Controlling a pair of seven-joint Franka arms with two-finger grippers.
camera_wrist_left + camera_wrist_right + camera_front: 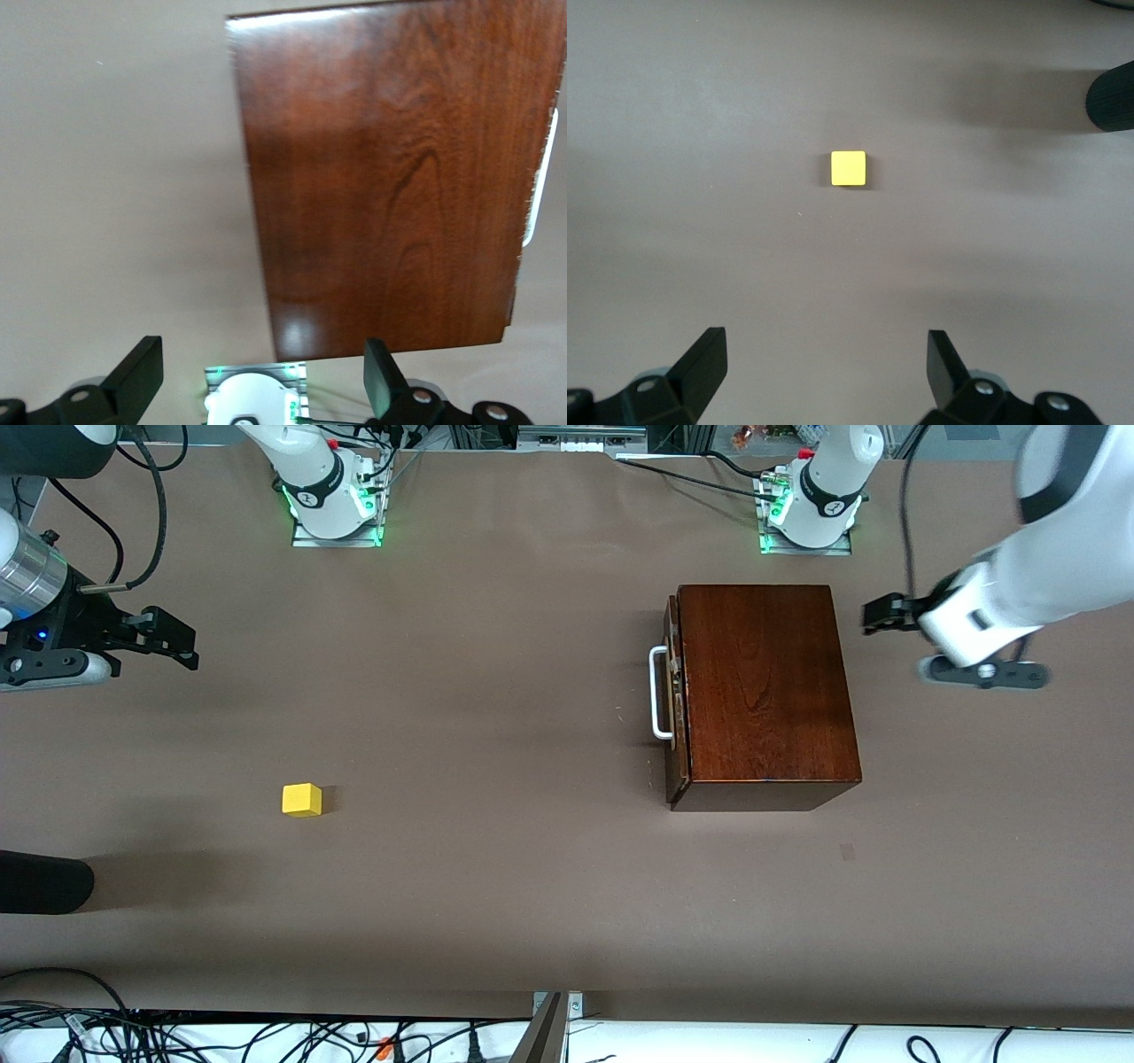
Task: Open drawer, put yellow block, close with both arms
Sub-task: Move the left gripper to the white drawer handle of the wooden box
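The drawer [675,691] is shut in the wooden box [762,691], which serves as landmark. The yellow block [302,800] lies on the table [496,691], well apart from the box toward the right arm's end. The left claw [873,615] is held wide beside the box, empty; the right claw [182,642] is likewise spread, empty, well apart from it. If the white handle [659,693] is pulled unbraced, the box may be dragged.

Drawer [677,700] interior hidden; right arm [35,615] cut off at edge.
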